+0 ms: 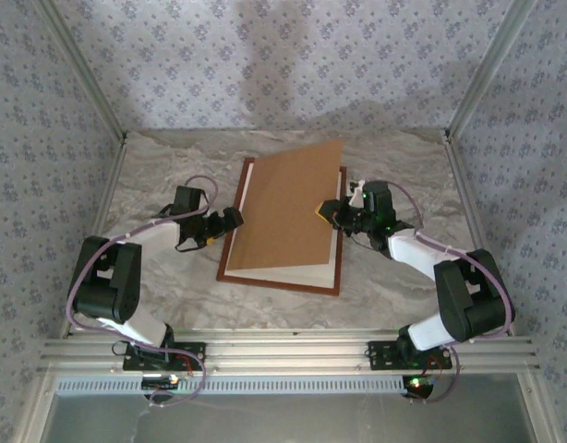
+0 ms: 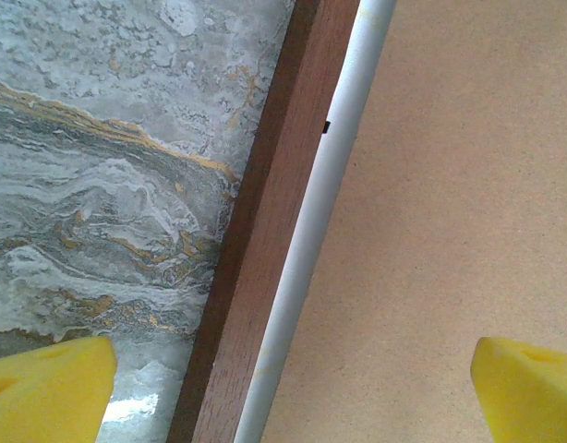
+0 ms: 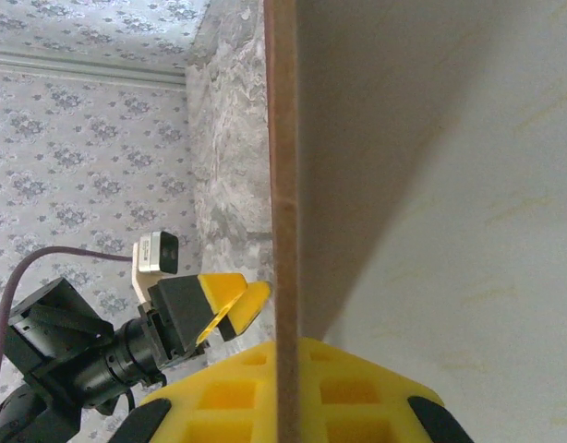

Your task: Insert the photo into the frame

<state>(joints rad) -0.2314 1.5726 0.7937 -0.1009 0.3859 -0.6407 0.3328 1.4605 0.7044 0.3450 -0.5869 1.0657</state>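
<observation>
**Top view:** The large reddish-brown wooden picture frame was seen lying flat at the centre of the grey marbled table. Its long axis was judged to run from 12 to 6 o'clock, tipped slightly toward 1. The plain brown backing board was held raised at its 3 o'clock edge by the right gripper, whose fingers were clamped on it. A cream mat strip was exposed at 6 o'clock. The left gripper was poised at the frame's 9 o'clock rail, fingers spread wide.

**Left wrist view:** Yellow fingertips were seen well apart above moulding and board.

**Right wrist view:** The board's thin edge was pinched between yellow pads.

The frame was judged opened and the loading not yet finished. Whether the photo lay beneath the board could not be told.
</observation>
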